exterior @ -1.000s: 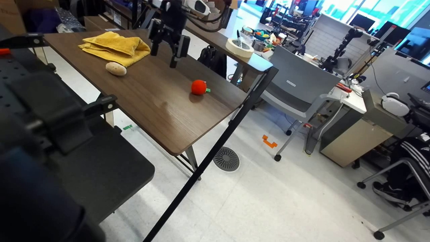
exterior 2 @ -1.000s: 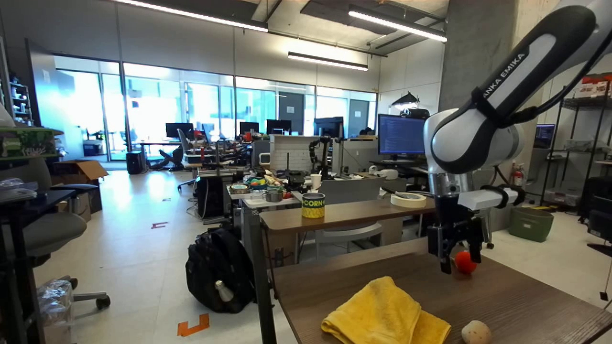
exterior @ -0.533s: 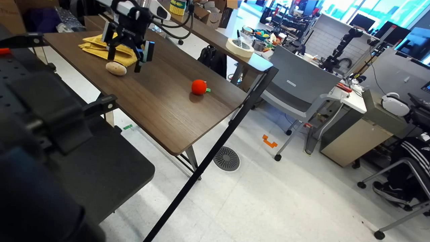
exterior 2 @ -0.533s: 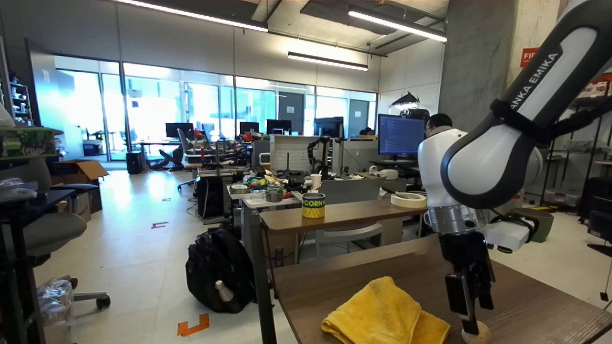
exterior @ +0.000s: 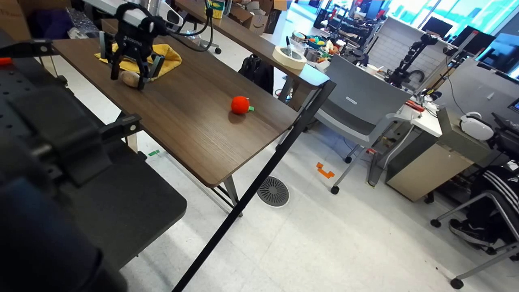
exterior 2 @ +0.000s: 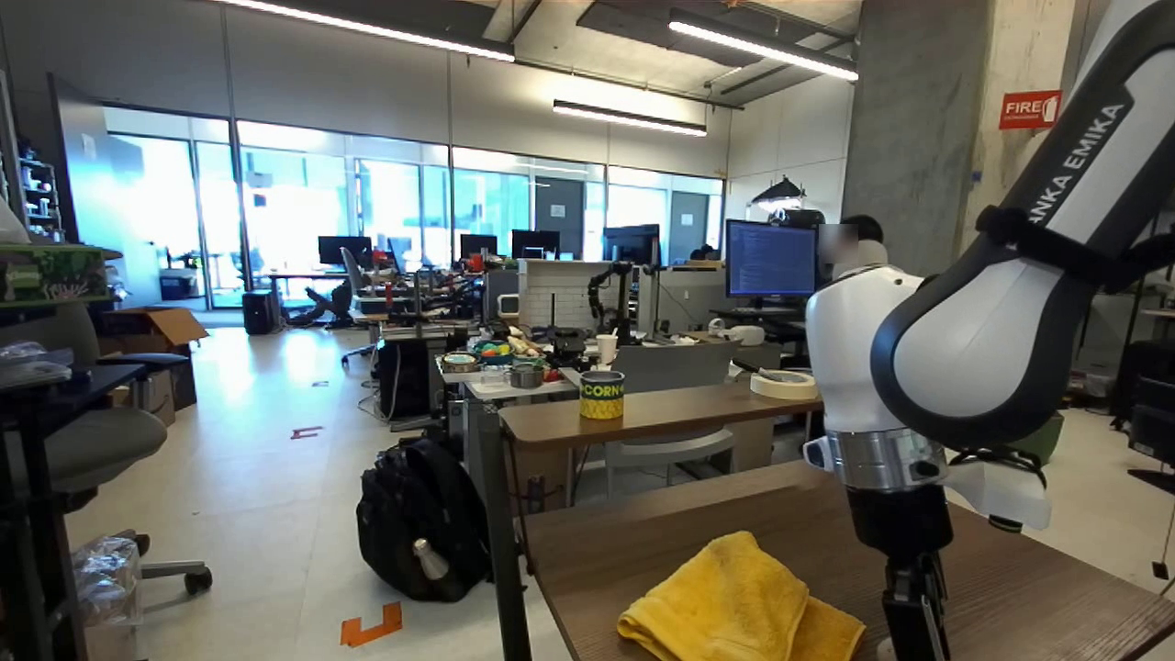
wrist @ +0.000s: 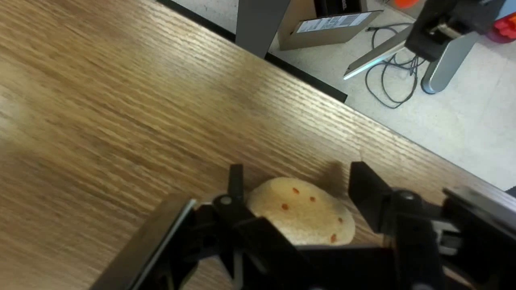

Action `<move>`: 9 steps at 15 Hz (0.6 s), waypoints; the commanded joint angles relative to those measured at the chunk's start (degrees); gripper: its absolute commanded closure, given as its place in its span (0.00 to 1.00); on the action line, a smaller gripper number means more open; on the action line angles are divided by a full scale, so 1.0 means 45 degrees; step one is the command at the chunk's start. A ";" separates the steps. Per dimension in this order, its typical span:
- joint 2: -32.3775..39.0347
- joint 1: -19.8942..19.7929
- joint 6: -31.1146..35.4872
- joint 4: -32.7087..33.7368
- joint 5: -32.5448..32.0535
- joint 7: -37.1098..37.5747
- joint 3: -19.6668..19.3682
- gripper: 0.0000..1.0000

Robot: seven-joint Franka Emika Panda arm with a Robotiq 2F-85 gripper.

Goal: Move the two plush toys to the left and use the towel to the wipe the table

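Tan plush toy point(wrist: 302, 213) between the fingers point(wrist: 367, 197) of the end effector point(exterior: 128, 82), no grip yet

Guess it's straddling so a squeeze can catch the toy and shift it left, freeing the counter point(exterior: 194, 129) for wiping; the yellow towel point(exterior 2: 725, 597) is folded just beside the end effector, probably for later, and the red-orange toy point(exterior: 240, 105) sits well apart from both. Jaws stand only partway apart, with a gap by one finger; can't tell if the other finger touches.
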 commanded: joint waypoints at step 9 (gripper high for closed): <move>-0.1726 -0.0321 0.0459 -0.1547 -0.0066 -0.1008 0.0106 1.00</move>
